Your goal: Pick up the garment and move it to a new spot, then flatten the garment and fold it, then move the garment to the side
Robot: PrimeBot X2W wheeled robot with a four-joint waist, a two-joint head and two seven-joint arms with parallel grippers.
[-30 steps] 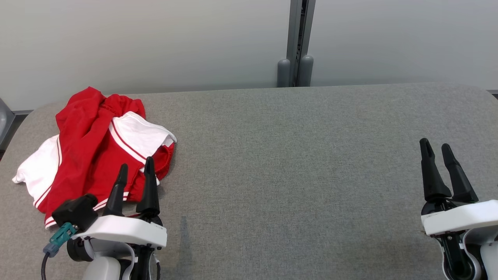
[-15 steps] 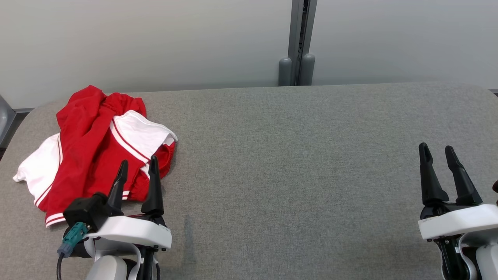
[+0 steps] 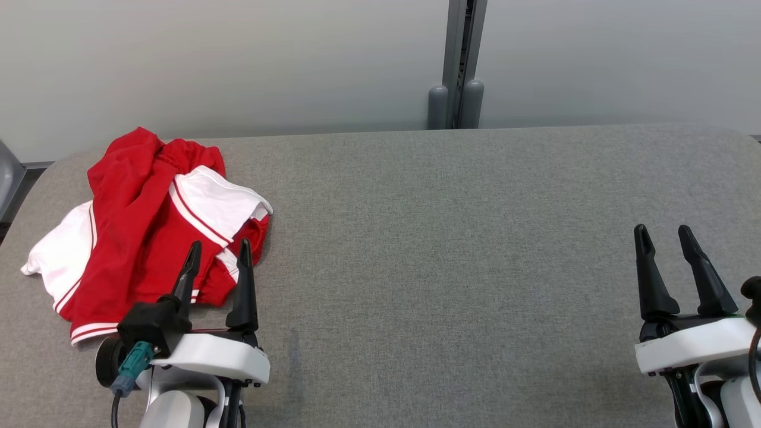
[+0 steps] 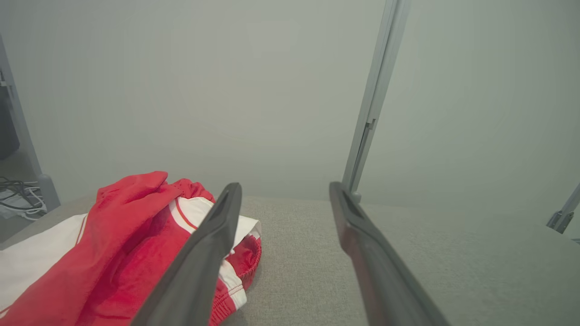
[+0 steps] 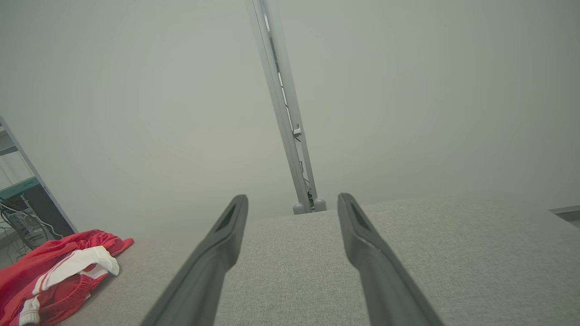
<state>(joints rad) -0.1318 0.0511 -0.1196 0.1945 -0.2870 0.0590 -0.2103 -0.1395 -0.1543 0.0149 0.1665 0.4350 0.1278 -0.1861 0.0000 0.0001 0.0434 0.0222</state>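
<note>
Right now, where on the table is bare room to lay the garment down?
The wide grey stretch of the table between the left gripper and the right gripper, up to the far edge by the post, is bare. The left end is crowded: the crumpled garment lies there, by the left gripper.

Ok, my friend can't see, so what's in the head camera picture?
A crumpled red and white garment lies at the far left of a grey table. The open left gripper is by its near edge; the open right gripper is far off on the right.
</note>
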